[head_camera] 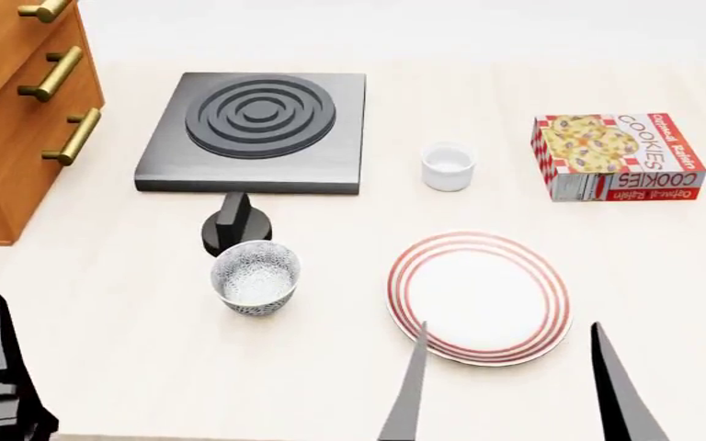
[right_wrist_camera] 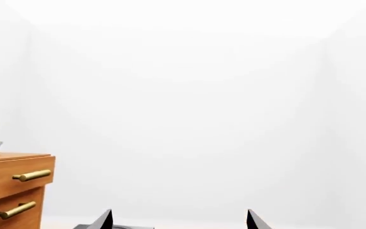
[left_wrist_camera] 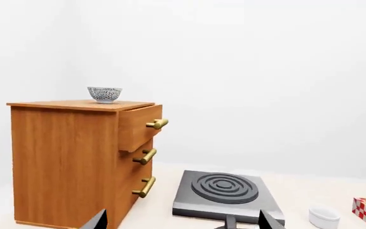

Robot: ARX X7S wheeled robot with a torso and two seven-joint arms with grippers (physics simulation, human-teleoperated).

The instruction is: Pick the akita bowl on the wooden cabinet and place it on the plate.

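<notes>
Nothing done: akita bowl (left_wrist_camera: 105,94) sits atop wooden cabinet (left_wrist_camera: 68,162), at the bench's left edge. Plate (head_camera: 480,296) bare. Both tools, left (left_wrist_camera: 181,222) and right (head_camera: 510,390), spread, empty.

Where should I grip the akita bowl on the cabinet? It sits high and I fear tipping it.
Probably the rim, from above, one jaw inside and one outside: the akita bowl stands upright, mouth open, on top of the wooden cabinet, and its walls flare outward.
</notes>
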